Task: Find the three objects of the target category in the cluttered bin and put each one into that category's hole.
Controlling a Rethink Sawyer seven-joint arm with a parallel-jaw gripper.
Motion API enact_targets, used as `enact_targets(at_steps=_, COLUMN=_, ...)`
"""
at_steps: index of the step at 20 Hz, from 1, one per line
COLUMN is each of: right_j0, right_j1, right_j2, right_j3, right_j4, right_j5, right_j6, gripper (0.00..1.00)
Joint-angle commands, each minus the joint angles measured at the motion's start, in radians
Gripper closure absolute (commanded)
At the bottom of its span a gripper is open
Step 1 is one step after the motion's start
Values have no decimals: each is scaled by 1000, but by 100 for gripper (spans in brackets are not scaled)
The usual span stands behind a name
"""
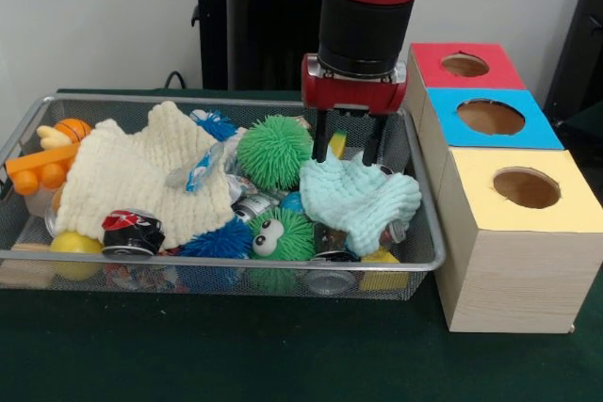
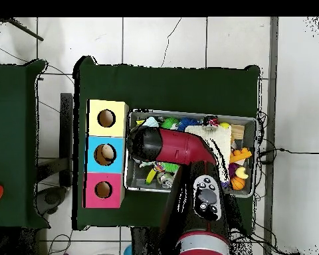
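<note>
End effector over aqua cloth

Green table bears bin, 3 boxes.

Arm: red and black, entering the front view from the top centre and hanging vertically, wrist pointing straight down. Gripper: red housing at frame centre, two dark fingers pointing down, set apart with a visible gap between them. Overhead view: the arm reaches from bottom centre up and leftward, its black wrist end left of centre.
</note>
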Motion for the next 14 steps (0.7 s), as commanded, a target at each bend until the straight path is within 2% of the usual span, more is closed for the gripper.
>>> enact_targets(at_steps=1, right_j0=-19, right_j1=77, right_j2=70, right_j3=-14, right_j4=-7, right_j5=-97, right_j6=140, gripper=0)
enact_targets(at_steps=14, right_j0=-67, right_j1=138, right_j2=116, right_j3=-22, right_j4=-18, right_j5=-179, right_j6=94, gripper=0)
